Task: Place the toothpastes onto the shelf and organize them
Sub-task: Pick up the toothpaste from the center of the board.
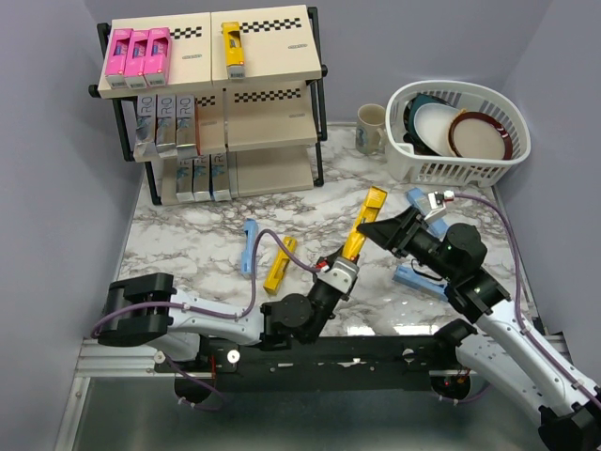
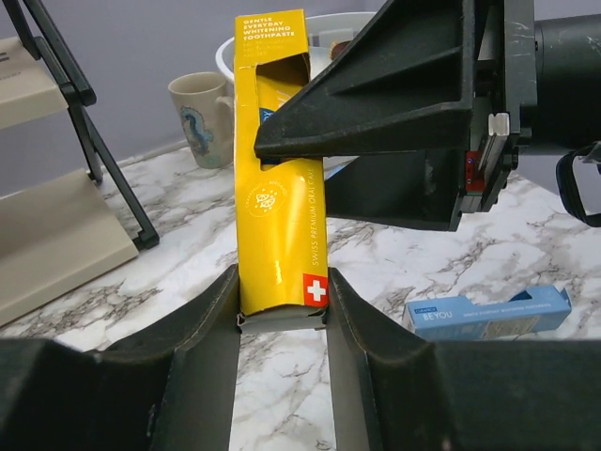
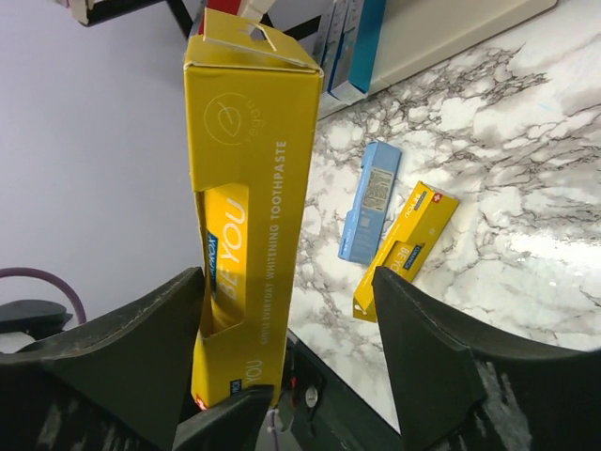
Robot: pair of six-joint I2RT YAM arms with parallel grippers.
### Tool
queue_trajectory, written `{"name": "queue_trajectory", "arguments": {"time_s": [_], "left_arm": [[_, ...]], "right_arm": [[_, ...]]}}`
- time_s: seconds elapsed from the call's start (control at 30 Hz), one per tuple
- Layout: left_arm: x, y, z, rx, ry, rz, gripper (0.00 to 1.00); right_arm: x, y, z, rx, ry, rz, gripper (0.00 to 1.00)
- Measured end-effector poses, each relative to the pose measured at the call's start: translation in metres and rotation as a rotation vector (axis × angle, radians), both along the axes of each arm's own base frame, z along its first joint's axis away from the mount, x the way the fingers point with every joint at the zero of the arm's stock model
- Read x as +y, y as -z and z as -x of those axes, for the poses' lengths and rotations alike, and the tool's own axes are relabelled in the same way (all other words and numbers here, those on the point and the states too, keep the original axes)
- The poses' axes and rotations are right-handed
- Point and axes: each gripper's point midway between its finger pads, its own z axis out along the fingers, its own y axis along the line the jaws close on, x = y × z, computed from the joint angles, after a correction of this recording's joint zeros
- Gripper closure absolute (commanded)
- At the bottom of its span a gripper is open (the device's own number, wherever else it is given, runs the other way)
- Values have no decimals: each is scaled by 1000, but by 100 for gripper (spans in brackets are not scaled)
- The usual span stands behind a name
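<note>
The fingers of the left gripper [image 2: 282,289] are clamped on the bottom end of the yellow toothpaste carton [image 2: 279,169]. The fingers of the right gripper [image 3: 286,310] stand apart, with the carton's upper part between them.

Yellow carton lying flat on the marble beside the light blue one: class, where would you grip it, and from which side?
Probably mid-length, across its narrow width, coming straight down: the yellow carton lies flat, long and slim, with both long edges free of the light blue carton.
</note>
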Motion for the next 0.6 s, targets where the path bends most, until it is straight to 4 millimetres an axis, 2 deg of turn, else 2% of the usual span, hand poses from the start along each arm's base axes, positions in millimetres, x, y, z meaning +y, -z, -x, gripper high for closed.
{"name": "queue_trajectory", "arguments": {"time_s": [0.13, 0.23, 0.47, 0.5, 0.6], "left_arm": [[7, -8, 0, 8, 2, 2, 82], [18, -14, -8, 29, -13, 14, 82], [48, -31, -36, 78, -60, 20, 83], [51, -36, -40, 80, -63, 19, 83], [55, -71, -53, 90, -70, 13, 83]], "right_arm": [[-4, -6, 2, -29, 10, 27, 6], [-8, -13, 4, -63, 16, 50, 1], [-28, -52, 20, -240, 39, 148, 0], [-32, -56, 22, -263, 49, 164, 0], [-47, -62, 28, -325, 93, 227, 0]]}}
